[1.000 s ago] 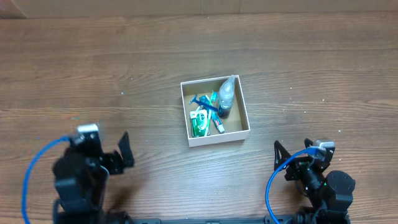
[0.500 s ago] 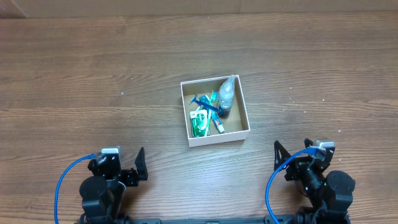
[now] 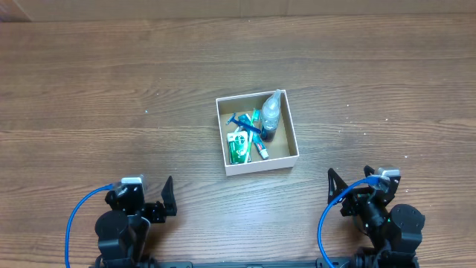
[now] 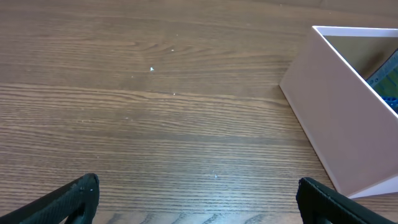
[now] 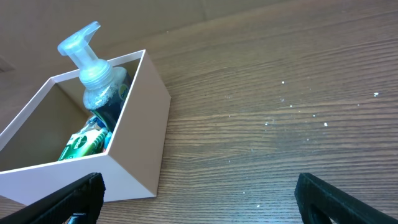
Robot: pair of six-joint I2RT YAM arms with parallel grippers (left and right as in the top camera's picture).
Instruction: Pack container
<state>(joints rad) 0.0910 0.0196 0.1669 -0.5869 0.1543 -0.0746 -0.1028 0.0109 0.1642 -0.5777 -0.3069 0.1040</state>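
The container (image 3: 286, 164), a small white-walled box with a brown inside, sits at the table's middle. In it are a clear pump bottle (image 3: 271, 112), a blue razor (image 3: 243, 123), a green packet (image 3: 238, 149) and a small tube. The container also shows in the left wrist view (image 4: 339, 118) and the right wrist view (image 5: 134, 155), where the pump bottle (image 5: 96, 78) stands up. My left gripper (image 3: 160, 197) is open and empty at the near left edge. My right gripper (image 3: 346, 190) is open and empty at the near right edge. Both are apart from the container.
The brown wooden table (image 3: 111, 82) spreads around the container. Blue cables loop at both arms' wrists. A cardboard-coloured edge runs along the far side.
A second ago the left arm was further left and raised; it has drawn in to its low pose at the near edge. In the last half second nothing moved. The right arm is still.
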